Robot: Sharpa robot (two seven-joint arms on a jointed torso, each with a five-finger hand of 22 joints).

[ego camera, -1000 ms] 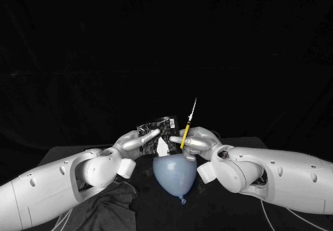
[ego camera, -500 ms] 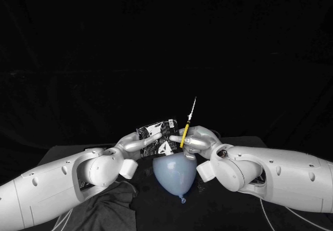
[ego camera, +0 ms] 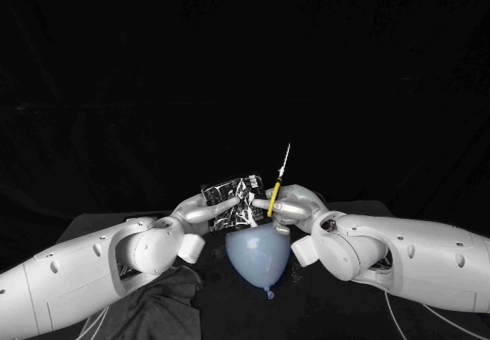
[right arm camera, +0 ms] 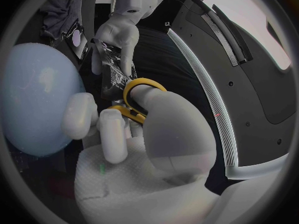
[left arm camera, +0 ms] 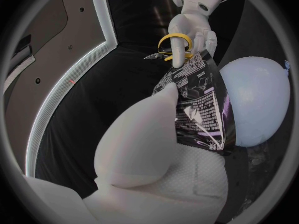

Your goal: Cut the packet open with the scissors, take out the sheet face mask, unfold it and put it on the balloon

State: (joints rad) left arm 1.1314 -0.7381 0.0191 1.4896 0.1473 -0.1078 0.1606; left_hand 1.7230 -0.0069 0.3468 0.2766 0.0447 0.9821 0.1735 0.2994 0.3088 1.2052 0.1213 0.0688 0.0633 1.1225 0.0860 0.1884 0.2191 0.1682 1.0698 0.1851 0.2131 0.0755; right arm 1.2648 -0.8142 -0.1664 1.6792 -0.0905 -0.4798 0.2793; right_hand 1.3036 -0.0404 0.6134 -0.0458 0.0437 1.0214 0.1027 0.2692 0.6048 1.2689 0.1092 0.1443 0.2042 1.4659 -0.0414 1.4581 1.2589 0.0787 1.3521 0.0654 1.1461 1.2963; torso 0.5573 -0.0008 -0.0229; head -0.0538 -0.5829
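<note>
Silver-and-black foil is what you meet first in the head view. The packet (ego camera: 230, 203) stands upright over the far end of the pale blue balloon (ego camera: 255, 256), pinched at its left edge by the left hand (ego camera: 199, 210). Just beside it, the right hand (ego camera: 291, 207) is wrapped around the yellow handles of the scissors (ego camera: 275, 185). Their blades rise as one thin line by the packet's right edge, and you cannot tell whether they are parted. The balloon lies on the black table (ego camera: 87, 225) between the two forearms, knot toward the robot, with a dark cloth (ego camera: 158, 304) near its left side.

From the left wrist view, you see a broad finger pressed flat against the packet's printed face. The balloon is just behind the packet, and beyond it the right hand carries a yellow loop.

From the right wrist view, you see a finger passing through the yellow loop while the others curl beside it. The balloon sits close alongside, and the left hand grips the crinkled packet just past the handles.
</note>
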